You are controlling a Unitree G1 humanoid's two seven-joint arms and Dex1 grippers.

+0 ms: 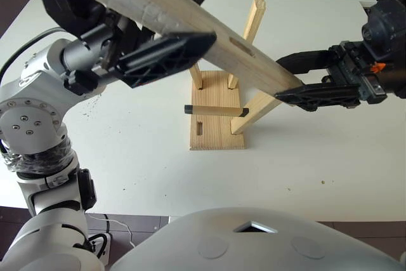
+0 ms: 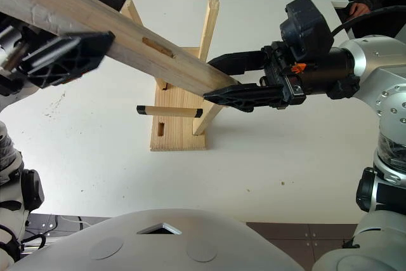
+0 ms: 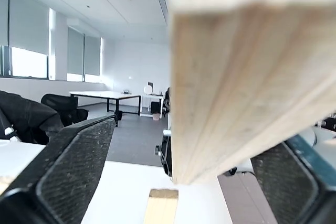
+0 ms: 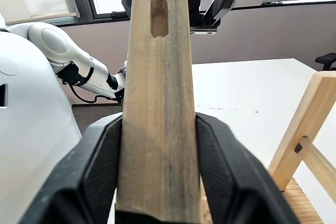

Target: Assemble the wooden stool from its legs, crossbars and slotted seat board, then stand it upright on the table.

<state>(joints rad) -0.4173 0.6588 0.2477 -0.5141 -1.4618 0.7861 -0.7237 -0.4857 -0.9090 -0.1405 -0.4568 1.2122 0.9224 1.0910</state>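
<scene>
Stiff, light wooden leg [image 1: 254, 58], lower end clenched in R gripper [image 1: 282, 79]; L gripper [image 1: 209, 16]: can't tell. Best gripped clear of mortise [image 1: 240, 44].

- No text, number, label or sign can be read on anything in view.
</scene>
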